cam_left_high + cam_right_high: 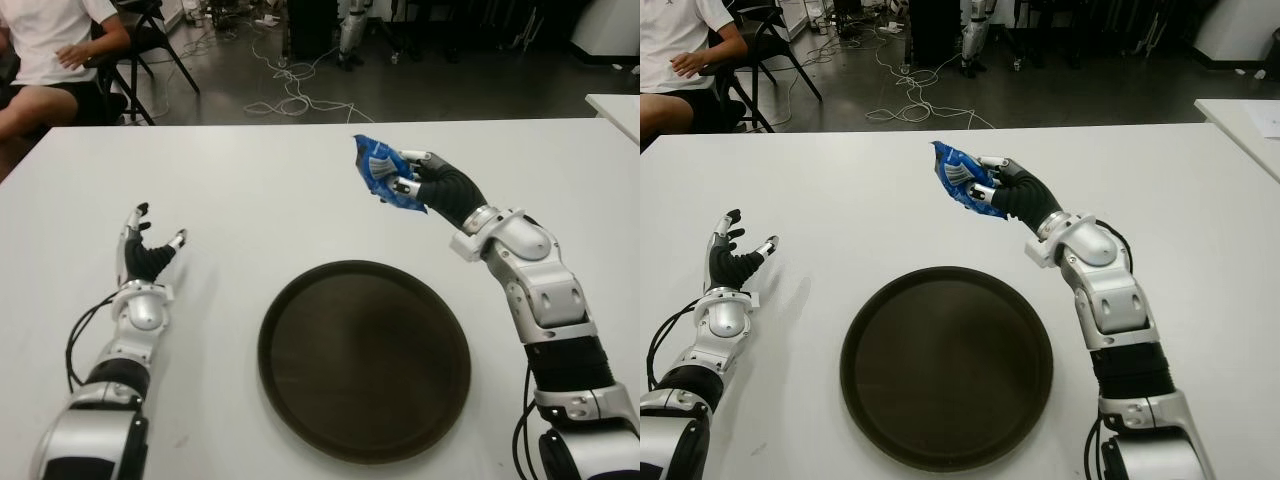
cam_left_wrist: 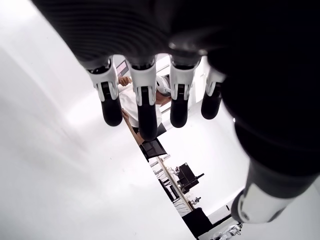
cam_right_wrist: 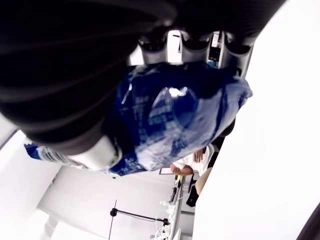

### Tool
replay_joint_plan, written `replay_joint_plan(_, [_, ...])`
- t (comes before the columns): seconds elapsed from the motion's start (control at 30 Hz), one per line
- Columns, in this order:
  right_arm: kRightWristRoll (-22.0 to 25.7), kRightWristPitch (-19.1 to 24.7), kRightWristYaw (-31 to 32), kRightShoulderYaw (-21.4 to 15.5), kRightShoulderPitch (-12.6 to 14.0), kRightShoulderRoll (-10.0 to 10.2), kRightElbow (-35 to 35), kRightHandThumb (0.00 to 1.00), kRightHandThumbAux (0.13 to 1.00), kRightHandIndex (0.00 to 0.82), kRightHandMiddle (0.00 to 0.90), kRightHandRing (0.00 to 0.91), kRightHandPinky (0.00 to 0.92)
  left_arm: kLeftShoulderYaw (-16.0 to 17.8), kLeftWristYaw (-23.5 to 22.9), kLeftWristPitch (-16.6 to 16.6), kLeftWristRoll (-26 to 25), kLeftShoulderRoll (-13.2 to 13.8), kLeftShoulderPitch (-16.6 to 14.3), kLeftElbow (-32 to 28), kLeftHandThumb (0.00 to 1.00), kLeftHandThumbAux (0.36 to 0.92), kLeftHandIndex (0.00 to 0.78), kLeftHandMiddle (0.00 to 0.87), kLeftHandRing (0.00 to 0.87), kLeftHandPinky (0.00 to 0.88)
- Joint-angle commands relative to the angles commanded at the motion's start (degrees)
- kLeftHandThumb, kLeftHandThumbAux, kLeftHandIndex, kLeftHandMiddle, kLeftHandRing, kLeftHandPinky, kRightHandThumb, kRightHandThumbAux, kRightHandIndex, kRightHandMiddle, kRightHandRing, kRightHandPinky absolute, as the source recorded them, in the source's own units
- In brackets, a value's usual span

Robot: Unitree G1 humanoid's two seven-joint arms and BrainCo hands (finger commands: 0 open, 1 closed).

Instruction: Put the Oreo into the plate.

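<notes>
My right hand (image 1: 420,178) is raised over the white table (image 1: 250,180), fingers (image 1: 412,158) and thumb clenched around the blue Oreo packet (image 1: 383,170). In my right wrist view the packet fills the palm, three fingertips hooked over its far edge and the thumb pressed across the near side. The packet is glossy blue film with pale print, crumpled and creased where I squeeze it; I cannot read the lettering. Taking the round tray as the dial, the packet is held at about 12 o'clock from it, beyond its rim and not over it, clear of the tabletop.

My left hand (image 1: 147,248) shows near the tray's 9 o'clock, well apart from it, with fingers (image 2: 144,107) spread straight and holding nothing; whether it touches the table I cannot tell.

The table is plain white and runs across the whole view. Past its far edge, toward 12 o'clock, is a dark floor with loose white cables (image 1: 285,95), a black folding chair (image 1: 150,35), and a seated person (image 1: 45,50) in a white shirt at about 10 o'clock. The corner of a second white table (image 1: 615,105) shows at about 2 o'clock.

The dark round plate (image 1: 363,358) lies flat on the table in front of me, between my two arms, with a raised rim. Nothing lies in it.
</notes>
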Motion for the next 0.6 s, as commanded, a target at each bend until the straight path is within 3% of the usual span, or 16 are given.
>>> replay_joint_plan(0.27, [-0.56, 0.27, 1.41, 1.48, 0.46, -1.38, -2.13, 0.713, 0.714, 0.441, 0.806, 0.813, 0.809, 0.22, -0.23, -0.29, -0.30, -0.03, -0.03, 0.09, 0.239, 0.700, 0.077, 0.129, 0.150, 0.177])
replay_joint_plan(0.6, [-1.97, -3.06, 5.51, 3.92, 0.53, -3.63, -1.78, 0.708, 0.716, 0.441, 0.804, 0.808, 0.791, 0.01, -0.17, -0.32, -0.03, 0.10, -0.01, 0.12, 0.241, 0.704, 0.076, 0.131, 0.144, 0.147])
